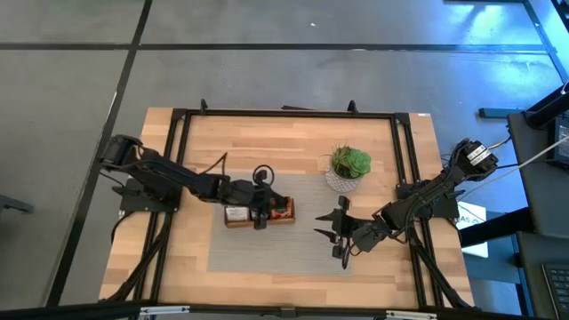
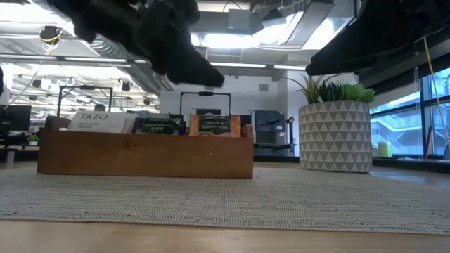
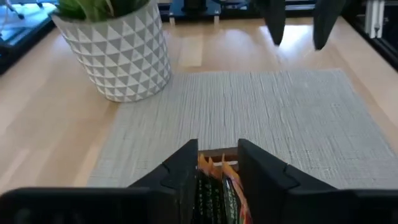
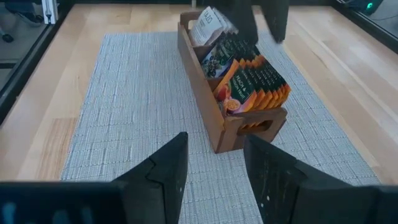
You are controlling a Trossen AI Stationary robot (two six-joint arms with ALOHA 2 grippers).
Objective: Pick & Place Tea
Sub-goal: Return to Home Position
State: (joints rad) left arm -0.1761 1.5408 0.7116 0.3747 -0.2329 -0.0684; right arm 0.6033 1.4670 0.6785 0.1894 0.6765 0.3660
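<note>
Tea: tea sachets (image 4: pixel 249 81) stand upright in the wooden tray (image 4: pixel 211 121); white, dark and orange groups, one per compartment
Tray: on the woven mat (image 1: pixel 293 258); potted plant (image 1: pixel 349 167) near
Left gripper (image 3: pixel 217 168): above the tray; fingers apart, holding nothing
Right gripper (image 4: pixel 214 165): over the mat, apart from the tray; fingers spread, empty
</note>
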